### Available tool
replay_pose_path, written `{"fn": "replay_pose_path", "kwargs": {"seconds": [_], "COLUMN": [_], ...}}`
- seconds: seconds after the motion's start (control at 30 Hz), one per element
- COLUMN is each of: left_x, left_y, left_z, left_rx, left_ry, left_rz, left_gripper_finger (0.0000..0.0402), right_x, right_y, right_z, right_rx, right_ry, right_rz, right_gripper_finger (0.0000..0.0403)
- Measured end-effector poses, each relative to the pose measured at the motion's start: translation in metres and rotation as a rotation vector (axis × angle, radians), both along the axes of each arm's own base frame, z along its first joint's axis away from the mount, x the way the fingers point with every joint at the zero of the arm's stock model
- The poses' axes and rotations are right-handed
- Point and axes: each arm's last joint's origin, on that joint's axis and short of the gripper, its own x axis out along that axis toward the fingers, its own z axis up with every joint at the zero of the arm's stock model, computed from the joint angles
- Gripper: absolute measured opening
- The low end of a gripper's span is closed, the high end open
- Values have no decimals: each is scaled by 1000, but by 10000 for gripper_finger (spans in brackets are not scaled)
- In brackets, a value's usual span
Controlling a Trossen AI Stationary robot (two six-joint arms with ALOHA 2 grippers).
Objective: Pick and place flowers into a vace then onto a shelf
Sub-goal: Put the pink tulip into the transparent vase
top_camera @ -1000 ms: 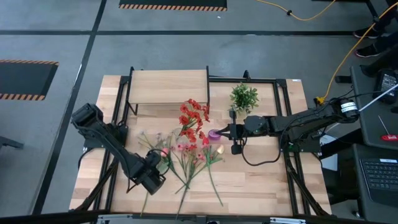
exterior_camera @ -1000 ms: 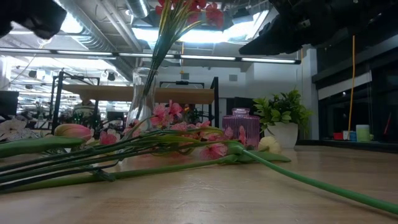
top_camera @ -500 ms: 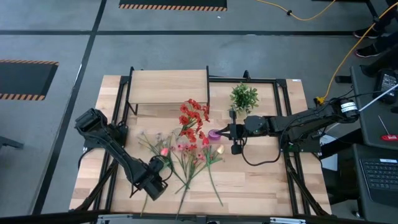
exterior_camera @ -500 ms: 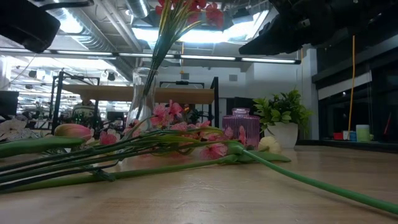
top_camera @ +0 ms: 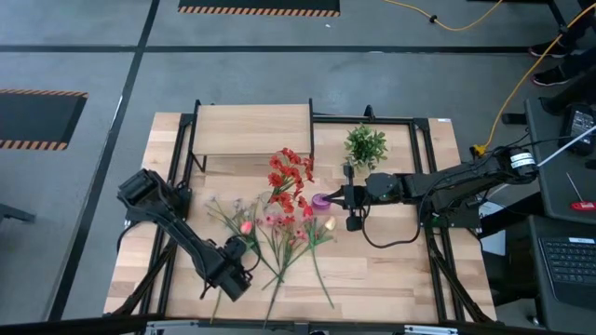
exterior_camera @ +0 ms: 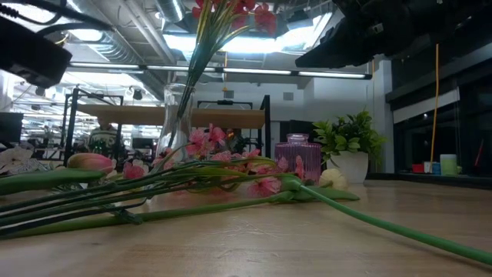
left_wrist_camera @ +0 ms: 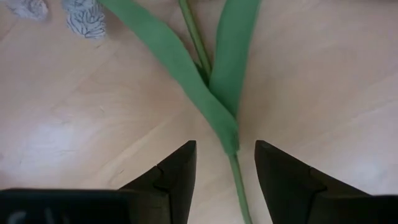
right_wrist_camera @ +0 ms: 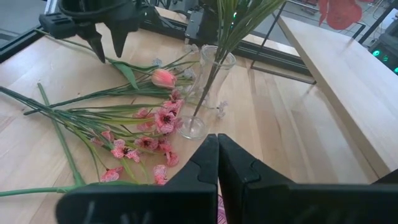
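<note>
Several long-stemmed flowers [top_camera: 284, 233] lie loose on the table, among them a pink tulip [right_wrist_camera: 163, 78]. Red flowers [top_camera: 291, 172] stand with their stems in a clear glass vase [right_wrist_camera: 208, 81], in front of the shelf [top_camera: 251, 130]. My left gripper [left_wrist_camera: 225, 146] points down, open, low over the near left of the table. Its fingers stand on either side of a green stem [left_wrist_camera: 238, 183], just below its leaves [left_wrist_camera: 186, 68], without touching it. My right gripper [right_wrist_camera: 217, 155] is shut, empty, and hovers by a small purple vase [top_camera: 321, 200].
A bushy green plant in a white pot [top_camera: 365, 144] stands at the back right. The purple vase [exterior_camera: 297, 158] sits between the plant and the glass vase. Bare tabletop [top_camera: 391, 270] lies at the near right. Black frame rails run along the table's edges.
My left gripper has come down toward the table and a little toward the near edge, over the stem of the pink tulip, staying open. The flowers have not moved.
</note>
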Motion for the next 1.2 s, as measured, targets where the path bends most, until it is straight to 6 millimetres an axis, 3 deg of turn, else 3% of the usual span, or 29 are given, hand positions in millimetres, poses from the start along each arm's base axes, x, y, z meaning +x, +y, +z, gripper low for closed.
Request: {"fn": "replay_pose_path", "kwargs": {"seconds": [0.37, 0.73, 1.0, 1.2], "left_x": [3, 5, -4, -23], "left_y": [-4, -5, -9, -11], "left_z": [-8, -8, -4, 23], "left_rx": [-22, -44, -25, 0], "left_ry": [2, -15, -29, -88], "left_rz": [47, 89, 89, 91], "left_gripper_finger": [144, 11, 5, 4], "right_x": [0, 0, 0, 0], "right_y": [0, 2, 2, 2], "right_z": [0, 1, 1, 1], "right_rx": [0, 20, 19, 19], "right_ry": [0, -7, -10, -10], "right_rz": [0, 55, 56, 57], "right_gripper_finger": [3, 3, 3, 3]}}
